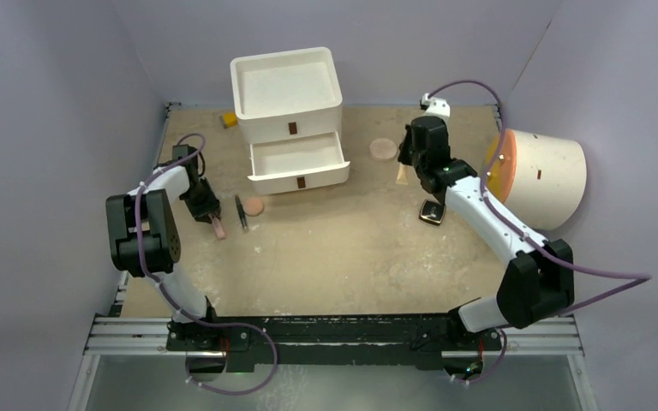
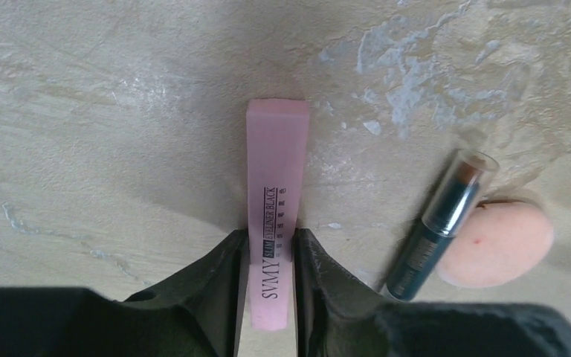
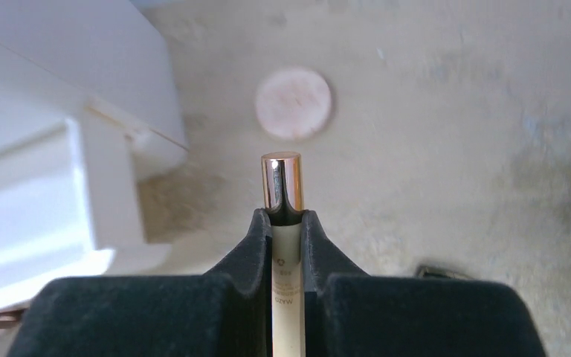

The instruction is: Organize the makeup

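My left gripper [image 2: 268, 234] [image 1: 209, 214] is down at the table with its jaws pressed against both sides of a slim pink eyeliner box [image 2: 275, 193] [image 1: 218, 227] that lies flat. Right of the box lie a dark stick with a clear cap [image 2: 446, 223] [image 1: 241, 212] and a round peach disc [image 2: 499, 242] [image 1: 254, 206]. My right gripper [image 3: 282, 216] [image 1: 404, 167] is shut on a tan tube with a shiny rose-gold cap [image 3: 282, 182], held above the table. A second peach disc [image 3: 294, 103] [image 1: 383, 149] lies just beyond it. A black square compact [image 1: 433, 212] sits under the right arm.
A white drawer unit [image 1: 287, 94] [image 3: 59, 149] stands at the back, its lower drawer [image 1: 298, 158] pulled open. A small yellow block [image 1: 229, 121] lies to its left. A big cream cylinder with an orange face [image 1: 540, 175] lies at the right wall.
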Action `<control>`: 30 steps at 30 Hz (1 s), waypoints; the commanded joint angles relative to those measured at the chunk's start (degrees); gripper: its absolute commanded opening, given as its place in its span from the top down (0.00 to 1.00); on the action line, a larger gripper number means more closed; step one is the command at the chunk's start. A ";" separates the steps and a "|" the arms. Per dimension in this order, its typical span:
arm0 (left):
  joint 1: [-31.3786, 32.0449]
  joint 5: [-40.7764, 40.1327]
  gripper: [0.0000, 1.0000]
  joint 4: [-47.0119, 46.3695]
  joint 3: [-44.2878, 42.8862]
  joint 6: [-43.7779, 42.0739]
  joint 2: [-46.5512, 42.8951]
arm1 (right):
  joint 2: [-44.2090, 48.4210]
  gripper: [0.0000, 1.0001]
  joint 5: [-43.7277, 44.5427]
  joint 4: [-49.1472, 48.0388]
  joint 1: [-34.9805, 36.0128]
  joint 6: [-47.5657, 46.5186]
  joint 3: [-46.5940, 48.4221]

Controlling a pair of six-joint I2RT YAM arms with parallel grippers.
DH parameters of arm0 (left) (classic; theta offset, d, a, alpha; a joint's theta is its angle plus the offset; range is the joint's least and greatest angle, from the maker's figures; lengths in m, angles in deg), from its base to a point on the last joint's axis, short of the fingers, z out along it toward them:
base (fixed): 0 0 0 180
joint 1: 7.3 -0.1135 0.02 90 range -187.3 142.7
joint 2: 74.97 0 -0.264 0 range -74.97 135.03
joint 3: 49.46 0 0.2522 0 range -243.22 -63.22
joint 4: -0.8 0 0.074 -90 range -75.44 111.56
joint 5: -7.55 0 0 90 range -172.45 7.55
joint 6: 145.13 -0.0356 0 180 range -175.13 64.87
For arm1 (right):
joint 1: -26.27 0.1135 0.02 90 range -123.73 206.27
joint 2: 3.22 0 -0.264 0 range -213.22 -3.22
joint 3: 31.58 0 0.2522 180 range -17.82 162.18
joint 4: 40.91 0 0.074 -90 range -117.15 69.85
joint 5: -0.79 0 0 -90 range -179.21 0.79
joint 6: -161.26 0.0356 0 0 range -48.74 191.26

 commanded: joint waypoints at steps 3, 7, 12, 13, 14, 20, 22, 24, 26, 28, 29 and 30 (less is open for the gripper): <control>-0.28 -0.87 0.88 0.59 -0.52 -1.68 2.76 | -0.56 1.00 -4.24 -4.54 2.72 -5.16 11.55; -0.28 -0.83 1.00 0.91 -0.77 -1.73 2.97 | -5.73 1.00 -10.97 -6.33 3.58 -5.07 17.40; -0.28 -1.52 1.00 0.83 -1.13 -2.14 1.19 | -11.16 1.00 -15.28 -9.00 5.07 -4.40 22.28; -0.28 -2.28 1.00 1.06 -1.71 -2.16 0.72 | -11.95 1.00 -15.56 -9.45 5.53 -4.34 23.02; -0.28 -2.44 1.00 1.30 -2.28 -2.05 -0.02 | -12.61 1.00 -15.89 -10.00 5.89 -4.35 23.36; 0.18 -2.43 1.00 1.48 -6.52 -0.79 -7.97 | -15.58 1.00 -18.70 -12.33 8.66 -6.52 24.42; 0.57 -2.50 1.00 1.73 -8.67 -0.88 -10.16 | -16.18 1.00 -19.98 -12.65 9.41 -8.30 25.01; 1.15 -2.18 1.00 1.94 -11.08 -1.34 -12.05 | -16.25 1.00 -22.68 -13.39 10.00 -10.39 24.86; 2.00 -1.72 1.00 0.66 -12.08 -1.78 -14.36 | -16.31 1.00 -25.44 -14.03 10.43 -12.75 24.56; 3.28 -2.19 1.00 -1.08 -12.36 -2.41 -16.99 | -16.41 1.00 -28.18 -14.10 10.68 -14.78 24.80; 4.07 -2.51 1.00 -2.02 -12.43 -2.95 -18.15 | -16.55 1.00 -30.09 -13.87 10.74 -15.91 25.02; 4.92 -3.25 1.00 -2.87 -12.45 -3.75 -19.29 | -16.72 1.00 -31.86 -13.54 10.80 -17.39 25.31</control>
